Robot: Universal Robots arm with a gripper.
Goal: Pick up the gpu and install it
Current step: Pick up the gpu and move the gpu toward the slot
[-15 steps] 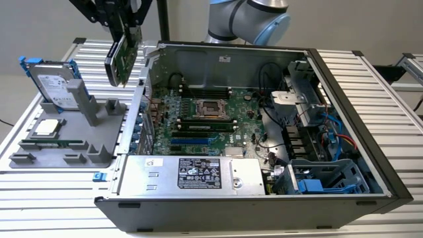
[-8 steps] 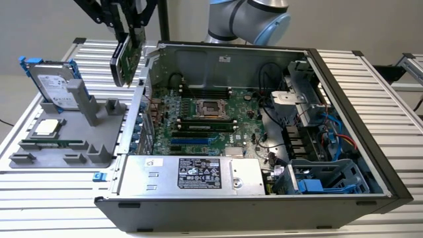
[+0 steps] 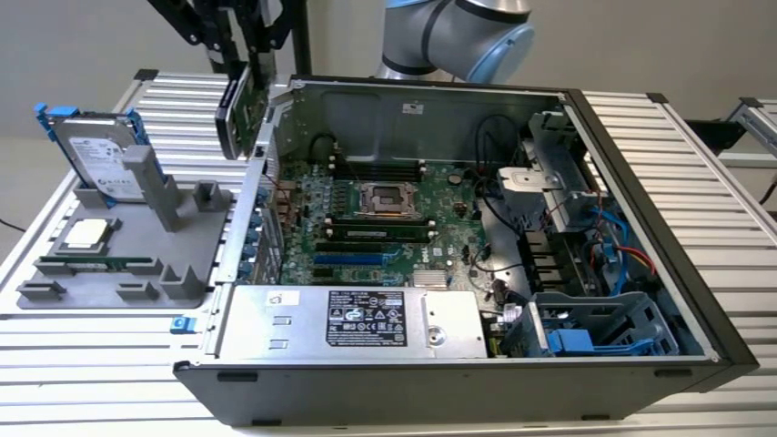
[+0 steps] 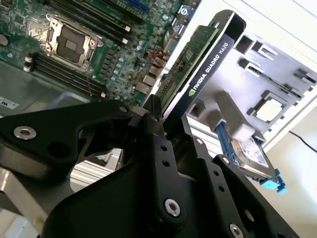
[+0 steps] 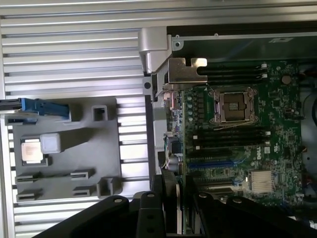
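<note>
Ribbed aluminium bench (image 3: 97, 364) carries an open computer case (image 3: 425, 401), and above its side wall the hand (image 3: 247, 73) is clenched on the gpu (image 3: 240, 114), hanging on edge in the air. Lowered tilted, I'd say, the card could clip that wall or miss its slot on the motherboard (image 3: 364, 228).

**Robot body: grey arm, black gripper**

Arm (image 3: 443, 32): rounded silver-grey joint housings w/ a light-blue end cap (image 3: 508, 45). Gripper (image 4: 167, 119): matte black throughout, built from flat linkage bars (image 4: 74, 134) w/ rounded ends. Fingers (image 4: 152, 110): narrow, straight, black. Just behind the fingers, small round pivot holes run down each bar. Farther back from the fingers, silver screw heads (image 4: 172, 207) sit in recessed rings.
</note>
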